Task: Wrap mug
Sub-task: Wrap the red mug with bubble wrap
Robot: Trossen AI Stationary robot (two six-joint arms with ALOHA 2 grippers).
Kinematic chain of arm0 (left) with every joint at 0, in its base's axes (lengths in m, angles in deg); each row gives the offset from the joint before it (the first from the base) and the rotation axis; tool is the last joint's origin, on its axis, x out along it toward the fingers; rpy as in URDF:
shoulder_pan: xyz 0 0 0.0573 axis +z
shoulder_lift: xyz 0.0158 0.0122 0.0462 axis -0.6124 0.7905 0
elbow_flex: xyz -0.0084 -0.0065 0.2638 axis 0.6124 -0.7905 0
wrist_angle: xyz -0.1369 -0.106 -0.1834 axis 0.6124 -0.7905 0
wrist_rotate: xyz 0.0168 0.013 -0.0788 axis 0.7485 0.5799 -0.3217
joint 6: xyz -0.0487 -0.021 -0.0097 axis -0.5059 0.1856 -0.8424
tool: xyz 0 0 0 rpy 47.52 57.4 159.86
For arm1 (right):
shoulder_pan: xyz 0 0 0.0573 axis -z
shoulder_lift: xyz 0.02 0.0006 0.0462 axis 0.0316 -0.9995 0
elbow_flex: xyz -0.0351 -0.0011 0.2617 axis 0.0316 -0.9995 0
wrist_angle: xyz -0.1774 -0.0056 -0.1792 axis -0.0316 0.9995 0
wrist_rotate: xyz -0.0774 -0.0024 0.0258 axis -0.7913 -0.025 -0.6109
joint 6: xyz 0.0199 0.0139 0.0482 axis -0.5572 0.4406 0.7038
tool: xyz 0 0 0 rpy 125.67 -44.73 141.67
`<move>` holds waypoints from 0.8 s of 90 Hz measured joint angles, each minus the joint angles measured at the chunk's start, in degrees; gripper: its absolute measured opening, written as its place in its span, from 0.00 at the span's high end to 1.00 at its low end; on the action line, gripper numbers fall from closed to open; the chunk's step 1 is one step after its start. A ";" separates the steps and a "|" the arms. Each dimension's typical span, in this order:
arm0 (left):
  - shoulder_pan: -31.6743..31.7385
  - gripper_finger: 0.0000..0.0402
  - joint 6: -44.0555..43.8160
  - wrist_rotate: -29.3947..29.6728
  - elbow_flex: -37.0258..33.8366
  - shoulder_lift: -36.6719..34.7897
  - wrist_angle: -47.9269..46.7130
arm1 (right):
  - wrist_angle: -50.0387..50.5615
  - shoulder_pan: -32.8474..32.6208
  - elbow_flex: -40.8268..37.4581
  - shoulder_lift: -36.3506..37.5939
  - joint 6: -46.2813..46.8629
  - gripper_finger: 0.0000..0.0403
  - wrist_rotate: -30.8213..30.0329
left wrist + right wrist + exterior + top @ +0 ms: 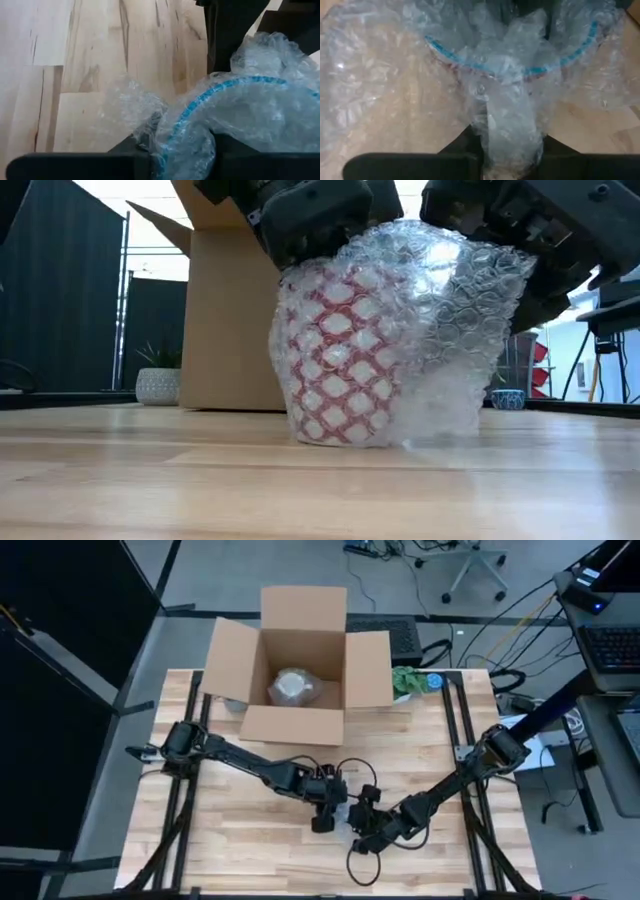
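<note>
A mug with a red-and-white lattice pattern and a blue rim stands upright on its base on the wooden table. Clear bubble wrap is wound round it. Both grippers meet over it at the table's middle. My left gripper comes in from the left and is shut on the wrap at the rim. My right gripper comes in from the right and is shut on a bunch of wrap. The wrap's loose part is drawn up round the mug. My left gripper pinches bubble wrap at the mug's blue rim between its two fingers, slanting down from above on the table's left side. Whether the rim's wall is itself between the fingers, the wrap hides. The mug stays on the table. My right gripper pinches a gathered bunch of bubble wrap, several layers, just outside the mug's rim. Its fingers slant down from above on the table's right side. The wrap runs from them over the mug's mouth; the mug stands on the table.
An open cardboard box stands at the table's far edge with a wrapped item inside. A green object and a small blue-topped thing sit to its right. Bare wood lies in front and to both sides.
</note>
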 joint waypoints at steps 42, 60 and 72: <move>1.62 0.33 0.15 -9.94 1.73 0.08 -0.27 | -0.17 -0.11 0.00 -0.15 -0.02 0.89 0.64; 1.74 0.28 -0.03 -8.80 1.57 -3.64 -3.02 | -0.76 0.00 0.07 -0.28 -0.05 0.89 0.55; 0.82 0.28 0.36 -4.59 1.55 -8.39 -3.18 | -0.68 0.15 0.07 -0.35 -0.04 0.89 0.28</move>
